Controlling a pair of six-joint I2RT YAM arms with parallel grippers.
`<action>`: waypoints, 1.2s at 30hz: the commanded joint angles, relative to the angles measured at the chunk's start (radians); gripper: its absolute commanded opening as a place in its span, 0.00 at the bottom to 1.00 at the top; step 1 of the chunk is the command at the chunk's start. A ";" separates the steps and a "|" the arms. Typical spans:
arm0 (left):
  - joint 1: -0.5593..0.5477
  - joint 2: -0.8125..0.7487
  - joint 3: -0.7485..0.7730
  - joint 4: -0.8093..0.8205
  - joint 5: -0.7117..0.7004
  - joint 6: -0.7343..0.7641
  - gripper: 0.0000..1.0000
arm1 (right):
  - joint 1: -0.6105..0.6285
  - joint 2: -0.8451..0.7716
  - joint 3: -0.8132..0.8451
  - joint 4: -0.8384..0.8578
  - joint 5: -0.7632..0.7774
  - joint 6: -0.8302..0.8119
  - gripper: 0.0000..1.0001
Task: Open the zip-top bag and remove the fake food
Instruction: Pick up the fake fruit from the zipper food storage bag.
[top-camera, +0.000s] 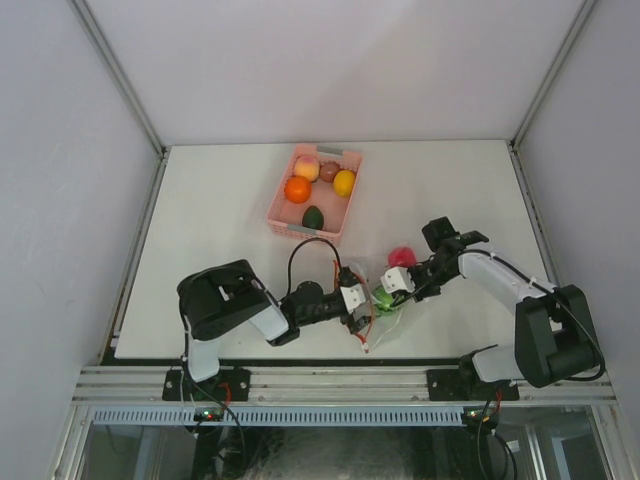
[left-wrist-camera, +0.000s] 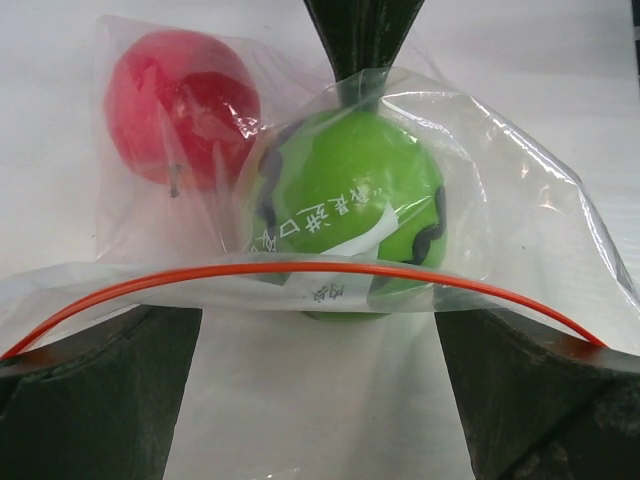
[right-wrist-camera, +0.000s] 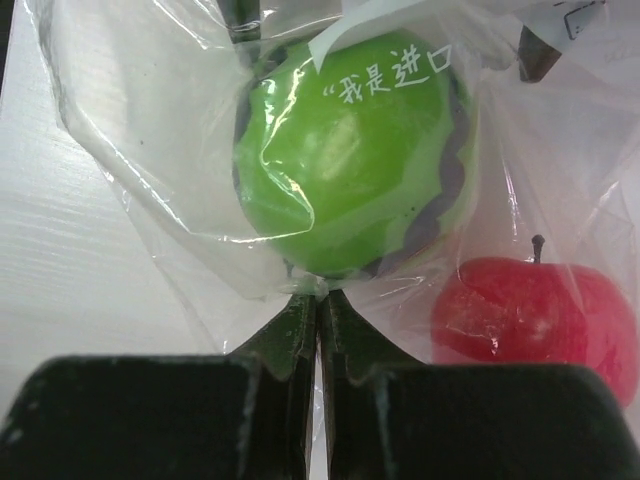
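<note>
Your right pincer (right-wrist-camera: 320, 305) is clenched on the zip-top bag (left-wrist-camera: 520, 200): both fingers meet on a fold of clear plastic just under the green fruit (right-wrist-camera: 340, 160). Your left pincer (left-wrist-camera: 318, 330) is released, fingers spread wide. The bag's red-orange zipper strip (left-wrist-camera: 300, 268) arcs across from one finger to the other; whether it rests on them or only passes in front, you cannot tell from these views. The bag sits on the table (top-camera: 220, 220) between your two pincers, near the front edge and right of centre. Inside it are two pieces. One is the green fruit, with dark wavy stripes and a white printed label. The other is a red apple (left-wrist-camera: 180, 105) with a short stem, just beside it on the far side. In the left wrist view, the right pincer's fingers show behind the green fruit, pinching the plastic. The pink basket (top-camera: 300, 236) stands well apart toward the back of the table. It holds a peach (top-camera: 306, 167), a brown piece (top-camera: 329, 171), a yellow fruit (top-camera: 344, 182), an orange (top-camera: 297, 189) and a dark green piece (top-camera: 313, 216). Zipper sealed or parted: cannot tell.
</note>
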 joint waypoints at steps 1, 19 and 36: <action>-0.011 0.010 0.040 0.098 0.062 -0.040 1.00 | 0.012 0.008 0.037 0.008 -0.052 0.025 0.00; -0.029 0.014 0.064 0.109 0.043 -0.106 1.00 | 0.068 0.044 0.073 -0.026 -0.141 0.089 0.00; -0.035 0.076 0.043 0.081 -0.103 -0.128 0.92 | 0.069 0.056 0.090 -0.048 -0.161 0.126 0.00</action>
